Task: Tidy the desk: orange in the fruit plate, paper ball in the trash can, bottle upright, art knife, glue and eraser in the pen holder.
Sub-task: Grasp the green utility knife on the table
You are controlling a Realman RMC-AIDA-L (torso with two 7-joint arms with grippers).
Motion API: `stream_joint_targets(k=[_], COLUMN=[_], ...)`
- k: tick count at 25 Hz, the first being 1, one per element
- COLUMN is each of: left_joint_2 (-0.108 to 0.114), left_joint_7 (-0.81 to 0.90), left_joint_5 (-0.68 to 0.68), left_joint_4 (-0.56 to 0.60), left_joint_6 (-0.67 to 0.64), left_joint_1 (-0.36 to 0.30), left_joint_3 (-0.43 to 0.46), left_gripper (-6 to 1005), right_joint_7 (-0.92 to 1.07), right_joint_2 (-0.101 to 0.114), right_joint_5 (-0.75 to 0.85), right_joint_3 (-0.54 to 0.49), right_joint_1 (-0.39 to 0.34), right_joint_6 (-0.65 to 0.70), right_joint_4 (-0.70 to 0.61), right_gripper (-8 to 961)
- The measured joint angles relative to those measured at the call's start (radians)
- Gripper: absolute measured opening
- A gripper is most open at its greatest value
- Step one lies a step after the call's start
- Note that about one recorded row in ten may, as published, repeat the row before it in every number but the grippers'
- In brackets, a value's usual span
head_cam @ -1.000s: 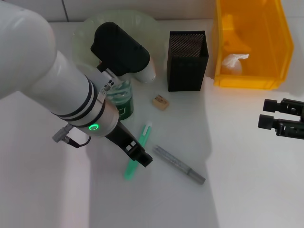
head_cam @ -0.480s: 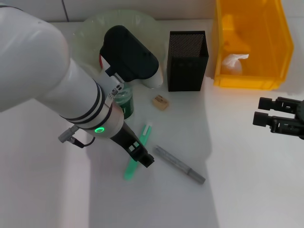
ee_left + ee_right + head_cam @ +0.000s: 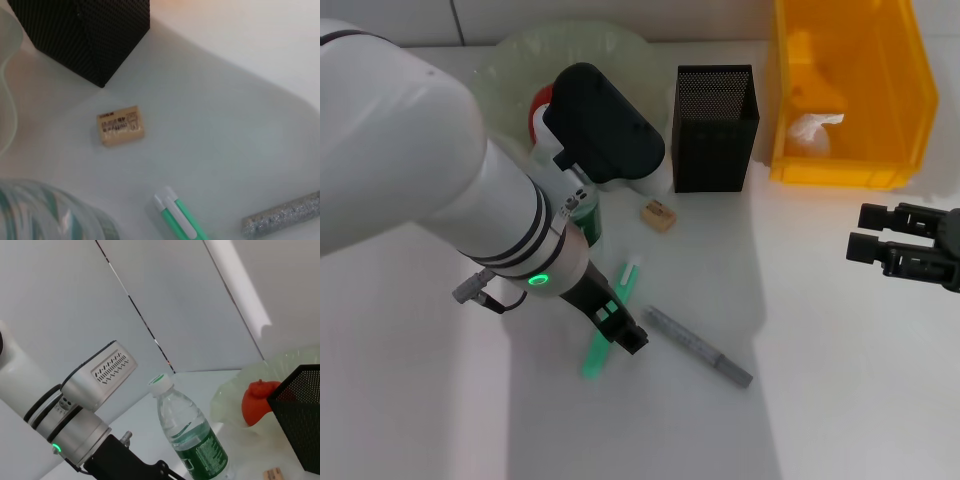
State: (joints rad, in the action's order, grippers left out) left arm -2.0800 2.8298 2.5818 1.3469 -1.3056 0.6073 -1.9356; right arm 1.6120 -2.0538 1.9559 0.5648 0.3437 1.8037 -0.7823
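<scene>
The bottle (image 3: 583, 216) (image 3: 192, 439) stands upright on the desk (image 3: 840, 380), with my left wrist over it and mostly covering it in the head view. The orange (image 3: 540, 104) (image 3: 259, 400) lies in the fruit plate (image 3: 510, 60). Inside the trash can (image 3: 905, 90) rests the paper ball (image 3: 810, 135). The eraser (image 3: 658, 214) (image 3: 120, 125) lies in front of the pen holder (image 3: 714, 125). A green art knife (image 3: 616, 300) (image 3: 177, 220) and the silver glue stick (image 3: 700, 347) lie nearer me. My right gripper (image 3: 865, 233) hangs open below the trash can, holding nothing.
My left forearm (image 3: 450, 190) fills the left half of the head view and covers the desk beneath it. The back wall runs behind the plate and the trash can.
My left wrist has shifted to the right and a little toward me, uncovering the orange. The right gripper has drifted left.
</scene>
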Motion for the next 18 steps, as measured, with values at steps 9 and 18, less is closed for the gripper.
stream_joint_targets(k=[9,18], left_joint_2=[0.0,0.0], left_joint_7=[0.002,0.012], left_joint_5=[0.015,0.042], left_joint_4=[-0.005,-0.024], left_joint_6=[0.015,0.026], left_joint_1=[0.0,0.01], left_joint_3=[-0.012,-0.035], left_gripper=[754,543], right_joint_7=[-0.003,-0.011], right_joint_2=[0.001,0.0], right_joint_5=[0.0,0.0], right_joint_3=[-0.002,0.001], right_joint_1=[0.0,0.0], right_joint_6=[0.0,-0.011], right_joint_4=[0.0,0.005], right_gripper=[738,738])
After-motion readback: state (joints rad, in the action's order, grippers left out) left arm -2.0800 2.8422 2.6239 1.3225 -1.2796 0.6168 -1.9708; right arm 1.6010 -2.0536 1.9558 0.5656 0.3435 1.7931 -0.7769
